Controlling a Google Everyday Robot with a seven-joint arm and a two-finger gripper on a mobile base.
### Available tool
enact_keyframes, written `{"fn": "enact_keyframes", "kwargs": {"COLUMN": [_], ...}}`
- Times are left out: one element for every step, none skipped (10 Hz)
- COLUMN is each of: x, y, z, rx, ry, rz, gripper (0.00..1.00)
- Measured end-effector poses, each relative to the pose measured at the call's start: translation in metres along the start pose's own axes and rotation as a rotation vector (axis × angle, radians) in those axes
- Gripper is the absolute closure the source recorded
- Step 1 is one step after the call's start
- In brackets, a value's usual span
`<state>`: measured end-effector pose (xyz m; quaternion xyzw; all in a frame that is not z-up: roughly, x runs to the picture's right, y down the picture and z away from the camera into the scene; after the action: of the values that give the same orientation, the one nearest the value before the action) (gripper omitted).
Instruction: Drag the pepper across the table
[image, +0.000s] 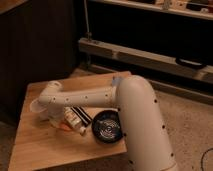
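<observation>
The pepper (62, 125) is a small orange sliver lying on the light wooden table (40, 145), left of centre. My white arm reaches from the right across the tabletop, and its wrist bends down over the pepper. The gripper (53, 118) hangs below that wrist, right at the pepper's left end and low to the wood. The wrist hides most of the gripper, and I cannot tell whether it touches the pepper.
A white tube-shaped bottle (75, 122) lies just right of the pepper, with a black-and-white striped item (81, 114) beside it. A black bowl (106, 128) sits further right, near the front edge. A dark cabinet stands behind on the left and shelving at the back.
</observation>
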<state>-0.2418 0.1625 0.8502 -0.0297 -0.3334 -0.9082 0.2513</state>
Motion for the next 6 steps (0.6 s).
{"fn": "enact_keyframes", "kwargs": {"x": [-0.005, -0.010, -0.013, -0.017, -0.022, -0.024], "y": [0.015, 0.026, 0.032, 0.042, 0.052, 0.060], "z": [-0.001, -0.001, -0.002, -0.004, -0.005, -0.006], "rx": [-0.006, -0.013, -0.019, -0.028, -0.036, -0.042], "ry": [0.000, -0.001, -0.002, -0.005, -0.009, -0.012], "rz": [0.021, 0.041, 0.054, 0.070, 0.090, 0.106], "gripper": [0.69, 0.69, 0.69, 0.69, 0.69, 0.69]}}
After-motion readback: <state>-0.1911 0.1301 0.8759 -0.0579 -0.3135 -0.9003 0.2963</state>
